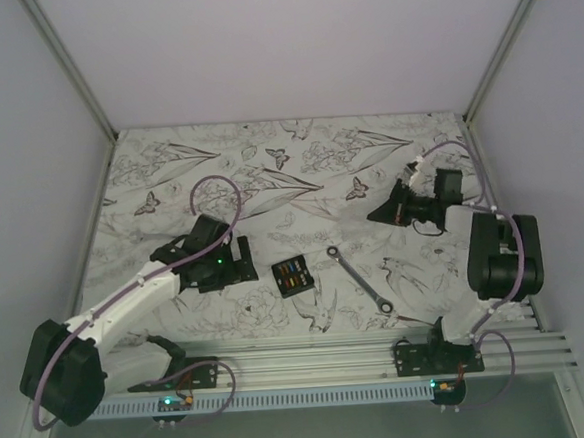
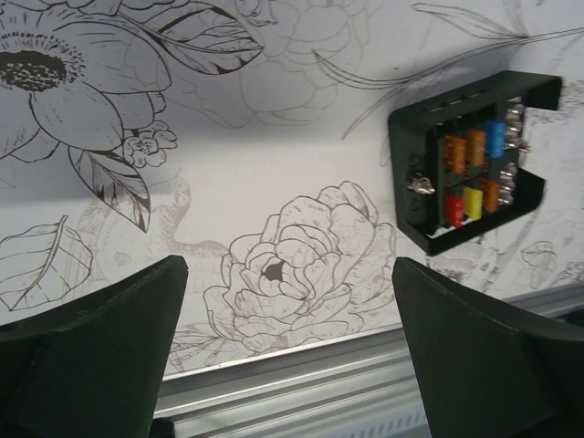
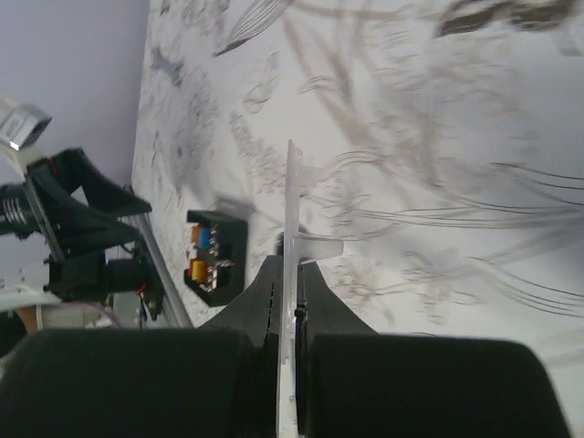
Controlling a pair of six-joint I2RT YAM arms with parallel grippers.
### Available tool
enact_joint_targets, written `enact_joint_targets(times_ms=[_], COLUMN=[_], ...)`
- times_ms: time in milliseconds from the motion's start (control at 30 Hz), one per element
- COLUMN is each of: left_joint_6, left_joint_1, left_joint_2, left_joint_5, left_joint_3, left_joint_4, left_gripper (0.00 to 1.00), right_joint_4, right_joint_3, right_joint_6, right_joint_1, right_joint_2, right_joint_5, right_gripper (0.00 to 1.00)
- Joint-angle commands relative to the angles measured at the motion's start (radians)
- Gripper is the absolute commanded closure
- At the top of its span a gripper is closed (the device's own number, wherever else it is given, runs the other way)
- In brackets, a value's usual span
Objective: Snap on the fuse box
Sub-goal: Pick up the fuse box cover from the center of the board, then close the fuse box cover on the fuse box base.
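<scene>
the fuse box (image 1: pixel 292 276) lay uncovered on the table (image 1: pixel 169 177) between the arms. the left gripper (image 2: pixel 287 292) stood spread wide beside it. the right gripper (image 3: pixel 290 274) was pinched on a thin clear plate (image 3: pixel 290 196).

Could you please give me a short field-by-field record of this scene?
Task item: small black square plastic fuse box, coloured fuses showing, uncovered, flat on the flower-printed table
Left gripper: open, empty, beside the fuse box, not touching it
Right gripper: shut on a thin pale translucent plastic piece, seen edge-on
Other item: silver metal wrench, right of the fuse box, apart from it
</scene>
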Motion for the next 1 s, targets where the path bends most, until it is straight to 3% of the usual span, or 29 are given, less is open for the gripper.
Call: enact_joint_targets(times_ms=[0,300,633,967], left_joint_6=[-0.037,-0.09,-0.145,-0.167], left_joint_1=[0.009,0.008,0.007,-0.003], left_joint_2=[-0.061,-0.153,-0.174,-0.141], left_joint_5=[0.025,0.026,0.048,0.082], left_joint_3=[-0.021,-0.041,-0.043,-0.039], left_joint_4=[-0.008,-0.006,0.022,0.051], left_gripper=[0.0,0.01,0.03,0.08], right_joint_4=[0.143,0.436,0.691,0.635], right_joint_3=[-0.049,-0.184,-0.225,-0.228], right_joint_6=[0.145,0.429,0.621,0.58], right_joint_1=[0.102,0.361,0.635,0.671], right_joint_2=[-0.123,-0.268,-0.171,-0.075], right_joint_5=[0.027,0.142,0.251,0.207], right_gripper=[1.0,1.0,1.0,1.0])
